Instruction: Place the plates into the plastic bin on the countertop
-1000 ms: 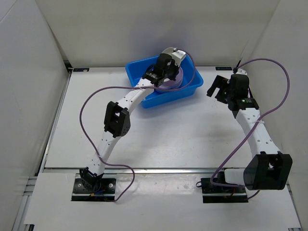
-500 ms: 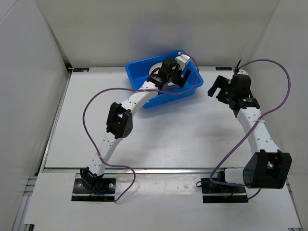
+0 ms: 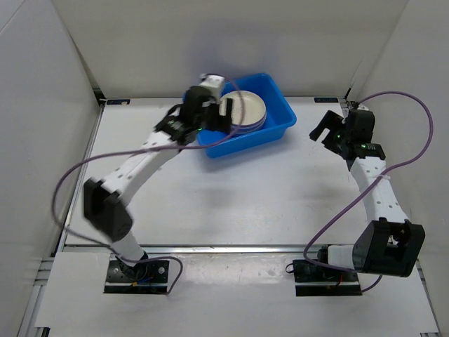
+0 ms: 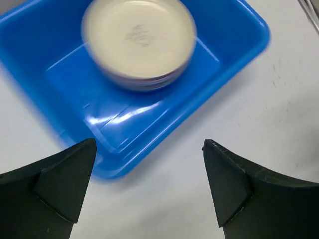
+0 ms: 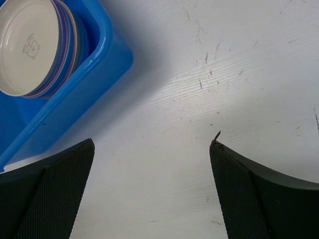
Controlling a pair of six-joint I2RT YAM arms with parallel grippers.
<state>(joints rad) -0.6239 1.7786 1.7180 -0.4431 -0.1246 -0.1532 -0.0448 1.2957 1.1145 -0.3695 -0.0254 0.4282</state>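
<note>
no legible text, faint centre mark (image 4: pixel 140 36) on top cream plate (image 4: pixel 112 25), unreadable

**Layout at the far end**

The plastic bin (image 3: pixel 277 126) sits at the far middle of the surface (image 3: pixel 245 196), turned at a slant and close to the far wall (image 3: pixel 231 42). The plates (image 3: pixel 244 110) lie stacked one on another inside it. The left pincer (image 3: pixel 226 118) hangs over the bin's left end, just left of the stack. The right pincer (image 3: pixel 323 130) is to the right of the bin, apart from it, above the surface and near the right wall (image 3: pixel 421 105).
</note>
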